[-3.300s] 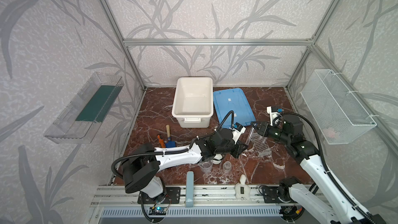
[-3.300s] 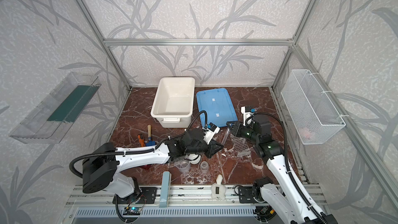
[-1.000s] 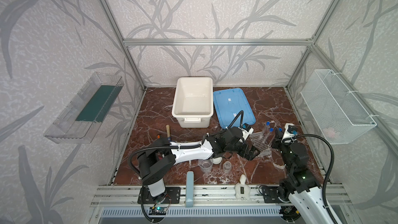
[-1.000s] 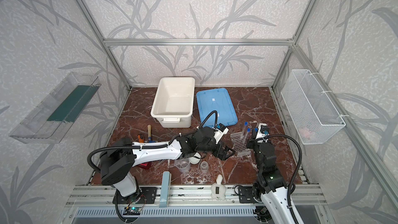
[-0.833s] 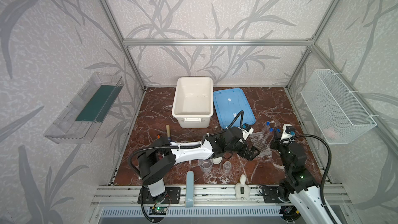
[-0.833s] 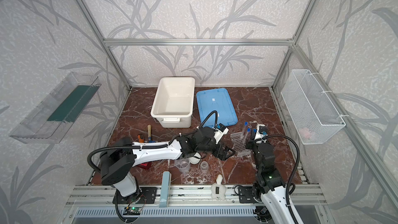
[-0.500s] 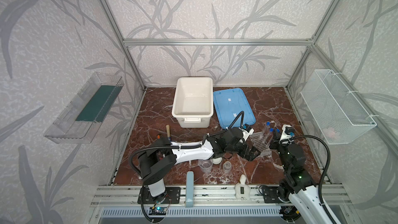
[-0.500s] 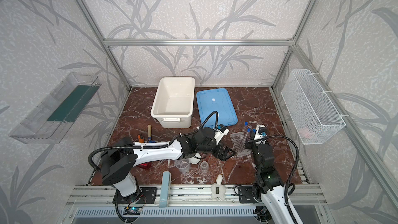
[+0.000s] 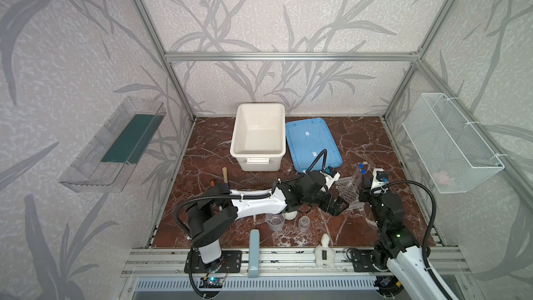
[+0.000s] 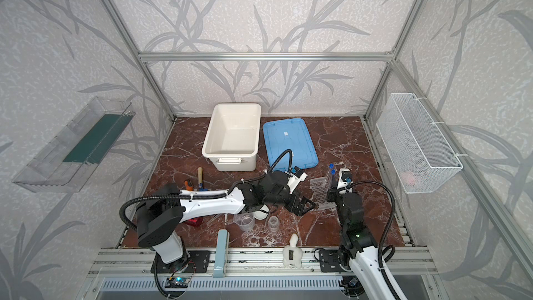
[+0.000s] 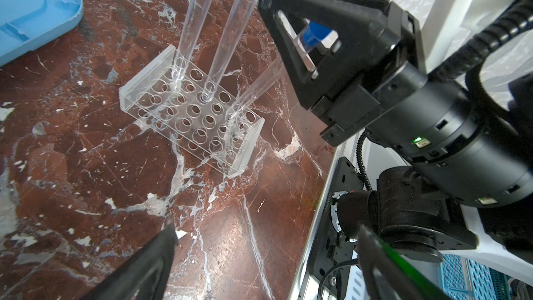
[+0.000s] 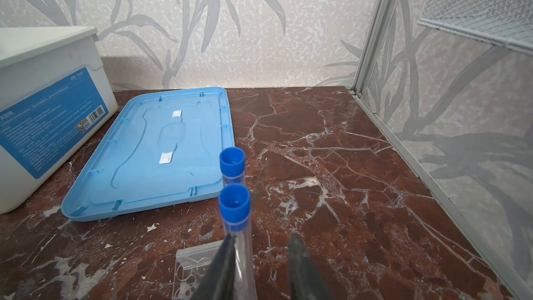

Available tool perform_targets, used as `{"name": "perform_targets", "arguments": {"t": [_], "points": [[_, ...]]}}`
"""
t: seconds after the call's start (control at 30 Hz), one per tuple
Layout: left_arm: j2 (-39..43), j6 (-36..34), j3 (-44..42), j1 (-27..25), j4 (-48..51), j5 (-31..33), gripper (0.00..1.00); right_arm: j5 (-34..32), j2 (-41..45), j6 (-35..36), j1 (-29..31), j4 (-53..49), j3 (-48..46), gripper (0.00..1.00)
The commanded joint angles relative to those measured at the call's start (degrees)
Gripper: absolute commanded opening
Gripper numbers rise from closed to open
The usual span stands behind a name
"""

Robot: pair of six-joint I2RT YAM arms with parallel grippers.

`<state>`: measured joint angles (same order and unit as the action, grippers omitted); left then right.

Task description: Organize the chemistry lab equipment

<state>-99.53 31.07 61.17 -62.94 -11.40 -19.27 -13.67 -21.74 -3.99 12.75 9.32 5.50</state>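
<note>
Right pincer [image 12: 261, 240], jaws apart, straddles a leaning tube [image 11: 259, 85] standing in the rack [image 11: 245, 151]; brushing it on pulling back could topple both.

You've got the rack [image 9: 348, 196] on the bench [image 9: 360, 139], test tubes [image 9: 357, 177] standing in it. Behind-left of it: lid [image 9: 308, 139], then bin [image 9: 258, 139]. Front-left: beaker [image 9: 275, 222], cup [image 9: 304, 223].

There are three tubes [image 11: 233, 36], one rack [image 11: 145, 75], one beaker [image 9: 275, 222], one cup [image 9: 303, 223], one dish [image 9: 290, 215], one bin [image 9: 236, 139], one lid [image 9: 310, 139], one trowel [image 9: 225, 175], one shelf [image 9: 86, 174], one wire basket [image 9: 450, 145] and two arms [image 9: 253, 203].
</note>
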Motion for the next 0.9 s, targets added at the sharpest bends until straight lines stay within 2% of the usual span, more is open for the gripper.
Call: {"name": "perform_targets", "arguments": {"t": [0.0, 0.13, 0.23, 0.3, 0.47, 0.5, 0.67, 0.8, 0.87], "points": [[-0.31, 0.17, 0.88, -0.08, -1.68, -0.42, 0.99, -0.75, 1.87, 0.53, 0.17, 0.24, -0.83, 0.44], [0.16, 0.22, 0.76, -0.16, -1.69, -0.56, 0.99, -2.11, 5.09, -0.74, 0.17, -1.66, -0.8, 0.55], [1.49, 0.36, 1.17, -0.15, -0.32, 0.39, 0.99, -4.21, 8.59, -2.56, 0.17, -6.57, 0.74, 0.73], [2.42, -0.38, 2.28, -0.14, 2.0, 1.3, 0.99, -6.43, 10.86, -4.51, 0.17, -10.4, 2.46, 0.8], [5.89, -3.43, 4.55, -0.09, 7.46, 5.18, 0.99, -7.23, 13.84, -7.74, 0.15, -16.37, 7.84, 0.92], [7.0, -4.16, 4.95, -0.14, 8.67, 6.83, 0.99, -6.58, 13.34, -7.97, 0.17, -16.97, 8.96, 1.0], [13.1, -9.26, 6.92, 0.09, 14.74, 14.92, 0.99, -3.92, 5.62, -8.83, 0.17, -23.13, 18.74, 0.99], [17.71, -10.95, 8.45, 0.95, 18.81, 21.42, 0.99, 5.07, -1.45, -9.41, 0.17, -23.95, 26.56, 0.99], [19.03, -12.45, 11.01, 2.49, 23.18, 19.44, 0.99, 9.02, -6.07, -10.88, 0.17, -24.44, 30.86, 0.99]]}}
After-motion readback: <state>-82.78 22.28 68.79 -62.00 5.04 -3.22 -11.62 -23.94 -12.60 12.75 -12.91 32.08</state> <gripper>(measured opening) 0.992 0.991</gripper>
